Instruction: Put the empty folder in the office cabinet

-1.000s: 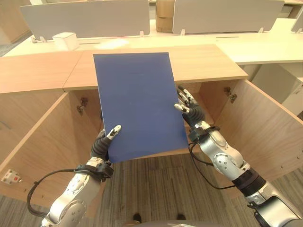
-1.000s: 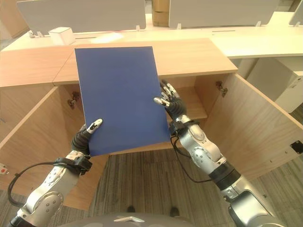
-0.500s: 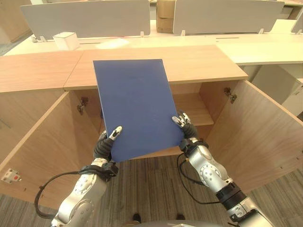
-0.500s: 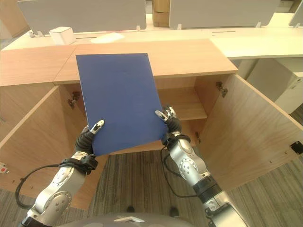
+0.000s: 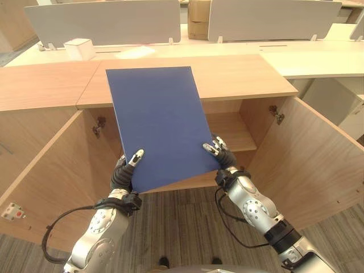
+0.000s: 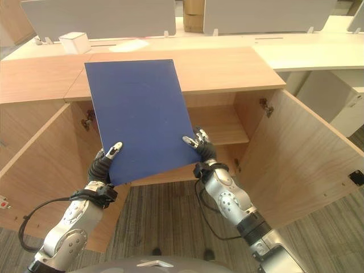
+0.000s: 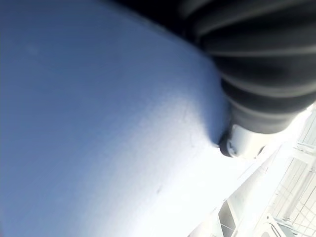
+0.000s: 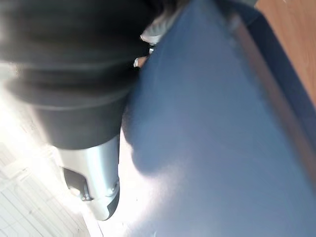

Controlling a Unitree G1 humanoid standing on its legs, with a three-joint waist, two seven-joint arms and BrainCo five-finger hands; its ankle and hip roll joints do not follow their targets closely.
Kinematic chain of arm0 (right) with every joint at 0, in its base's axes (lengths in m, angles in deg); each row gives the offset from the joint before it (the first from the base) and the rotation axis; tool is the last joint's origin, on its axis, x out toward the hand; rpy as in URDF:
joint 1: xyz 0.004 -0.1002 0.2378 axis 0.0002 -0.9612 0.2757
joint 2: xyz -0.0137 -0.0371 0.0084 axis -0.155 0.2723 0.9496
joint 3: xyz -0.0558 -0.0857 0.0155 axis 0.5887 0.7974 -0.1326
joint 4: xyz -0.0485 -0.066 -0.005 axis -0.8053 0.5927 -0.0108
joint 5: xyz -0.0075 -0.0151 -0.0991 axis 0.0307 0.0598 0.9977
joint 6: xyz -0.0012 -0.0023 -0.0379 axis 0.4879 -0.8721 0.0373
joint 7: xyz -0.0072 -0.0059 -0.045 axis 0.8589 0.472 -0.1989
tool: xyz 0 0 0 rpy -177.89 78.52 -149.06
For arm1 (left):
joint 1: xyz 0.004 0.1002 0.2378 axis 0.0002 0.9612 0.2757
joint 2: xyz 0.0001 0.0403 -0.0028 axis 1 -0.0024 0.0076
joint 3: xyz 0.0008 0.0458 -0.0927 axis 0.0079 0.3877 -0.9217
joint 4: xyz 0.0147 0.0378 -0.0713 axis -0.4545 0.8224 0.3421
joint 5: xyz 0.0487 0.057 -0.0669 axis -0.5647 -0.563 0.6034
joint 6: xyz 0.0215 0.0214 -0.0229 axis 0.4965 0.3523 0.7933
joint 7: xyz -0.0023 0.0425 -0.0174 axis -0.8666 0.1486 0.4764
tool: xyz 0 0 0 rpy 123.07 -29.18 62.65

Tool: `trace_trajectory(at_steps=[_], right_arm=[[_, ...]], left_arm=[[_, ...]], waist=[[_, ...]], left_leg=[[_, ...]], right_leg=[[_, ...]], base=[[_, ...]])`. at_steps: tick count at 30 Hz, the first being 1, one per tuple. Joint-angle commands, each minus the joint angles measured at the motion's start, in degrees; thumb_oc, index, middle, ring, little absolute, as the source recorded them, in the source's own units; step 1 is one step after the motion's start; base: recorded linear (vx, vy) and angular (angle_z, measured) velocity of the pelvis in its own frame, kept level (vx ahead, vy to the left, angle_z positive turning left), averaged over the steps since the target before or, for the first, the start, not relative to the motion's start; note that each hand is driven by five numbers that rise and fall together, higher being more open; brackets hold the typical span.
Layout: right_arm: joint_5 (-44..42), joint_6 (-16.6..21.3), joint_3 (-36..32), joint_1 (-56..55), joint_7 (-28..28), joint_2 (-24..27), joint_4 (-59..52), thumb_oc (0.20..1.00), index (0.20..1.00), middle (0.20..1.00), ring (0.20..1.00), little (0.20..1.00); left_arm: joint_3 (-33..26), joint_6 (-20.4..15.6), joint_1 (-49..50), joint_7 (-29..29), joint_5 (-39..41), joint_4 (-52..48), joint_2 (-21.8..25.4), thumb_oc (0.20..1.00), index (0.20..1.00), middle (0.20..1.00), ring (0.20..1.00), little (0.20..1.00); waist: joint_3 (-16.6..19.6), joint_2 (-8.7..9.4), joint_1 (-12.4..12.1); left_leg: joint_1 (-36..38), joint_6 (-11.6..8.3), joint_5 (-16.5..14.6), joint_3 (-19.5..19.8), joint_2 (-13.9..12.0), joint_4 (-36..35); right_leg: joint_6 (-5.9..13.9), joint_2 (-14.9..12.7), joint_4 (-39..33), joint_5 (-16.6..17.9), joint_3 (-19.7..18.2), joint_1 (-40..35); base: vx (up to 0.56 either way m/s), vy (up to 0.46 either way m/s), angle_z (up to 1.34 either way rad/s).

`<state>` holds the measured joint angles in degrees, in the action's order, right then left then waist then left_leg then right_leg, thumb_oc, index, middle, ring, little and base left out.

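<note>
A plain blue folder (image 5: 159, 122) is held upright and tilted, its top leaning left, in front of the open wooden cabinet (image 5: 244, 74). My left hand (image 5: 122, 176) pinches its lower left corner, thumb on the front face and fingers behind. At the lower right corner my right hand (image 5: 223, 160) presses against the edge with open fingers. The folder's surface shows close up in the left wrist view (image 7: 98, 123) and the right wrist view (image 8: 212, 138). Behind the folder, the cabinet's inner shelf (image 5: 230, 131) is partly hidden.
Both cabinet doors stand swung out, the right door (image 5: 307, 165) and the left door (image 5: 51, 176), flanking my arms. A closed neighbouring cabinet (image 5: 40, 85) lies to the left. Behind are a pale desk with a white box (image 5: 78, 48) and grey dividers (image 5: 102, 23).
My right hand slid from the middle of the folder's right edge down to its lower right corner. The folder sank a little and now leans further left.
</note>
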<state>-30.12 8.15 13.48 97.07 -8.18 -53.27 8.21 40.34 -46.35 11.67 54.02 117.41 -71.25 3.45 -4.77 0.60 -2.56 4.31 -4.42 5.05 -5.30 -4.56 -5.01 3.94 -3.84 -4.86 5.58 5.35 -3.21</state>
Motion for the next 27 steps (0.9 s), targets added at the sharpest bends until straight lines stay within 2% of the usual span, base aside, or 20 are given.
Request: trace_trajectory(at_steps=[1,4,9,16,27], right_arm=[[0.46,1.42,0.33,4.34,2.88,-1.85,-3.56,1.000,1.000,1.000,1.000,1.000],[-0.04,1.66,0.87,5.76,3.88,-0.58,-3.99,1.000,1.000,1.000,1.000,1.000],[-1.23,3.32,-1.88,9.58,2.26,0.15,-0.57,1.000,1.000,1.000,1.000,1.000],[-1.40,4.61,-4.69,14.56,-0.18,-0.91,4.79,1.000,1.000,1.000,1.000,1.000],[-1.54,4.40,-4.12,20.87,-1.67,-2.52,11.72,1.000,1.000,1.000,1.000,1.000]], left_arm=[[-0.91,-3.93,-5.03,3.05,1.56,-3.59,3.09,0.200,0.200,0.200,0.200,0.200],[0.01,-3.79,-5.50,3.71,2.88,-3.17,3.30,0.200,0.200,0.200,0.200,0.200],[1.58,-3.62,-5.38,4.65,4.45,-3.29,3.37,0.200,0.200,0.200,0.200,0.200],[3.54,-2.58,-4.14,5.58,5.60,-4.01,3.91,0.200,0.200,0.200,0.200,0.200],[6.36,-1.79,-3.43,7.00,8.01,-6.41,5.51,0.200,0.200,0.200,0.200,0.200]], waist=[[1.20,3.78,0.23],[1.18,3.82,0.23],[1.41,4.03,-0.07],[1.51,4.00,-0.59],[1.10,4.14,-1.38]], left_leg=[[-1.38,-1.09,-5.21,0.38,-0.42,0.01],[-1.39,-1.14,-5.17,0.42,-0.44,0.01],[-1.20,-1.09,-5.31,0.40,-0.47,0.01],[-1.32,-0.93,-5.35,0.60,-0.36,0.01],[-1.63,-0.75,-5.38,0.96,-0.10,0.01]], right_leg=[[5.70,-7.57,1.04,-6.97,0.17,-2.81],[5.72,-7.51,1.10,-7.03,0.18,-2.92],[5.75,-7.57,1.08,-7.04,0.25,-3.08],[5.71,-7.49,1.00,-6.88,0.38,-2.99],[5.83,-7.52,1.08,-6.76,0.33,-2.79]], base=[[0.00,0.000,0.00],[0.00,0.000,0.00],[0.00,0.000,0.00],[0.00,0.000,0.00],[0.00,0.000,0.00]])
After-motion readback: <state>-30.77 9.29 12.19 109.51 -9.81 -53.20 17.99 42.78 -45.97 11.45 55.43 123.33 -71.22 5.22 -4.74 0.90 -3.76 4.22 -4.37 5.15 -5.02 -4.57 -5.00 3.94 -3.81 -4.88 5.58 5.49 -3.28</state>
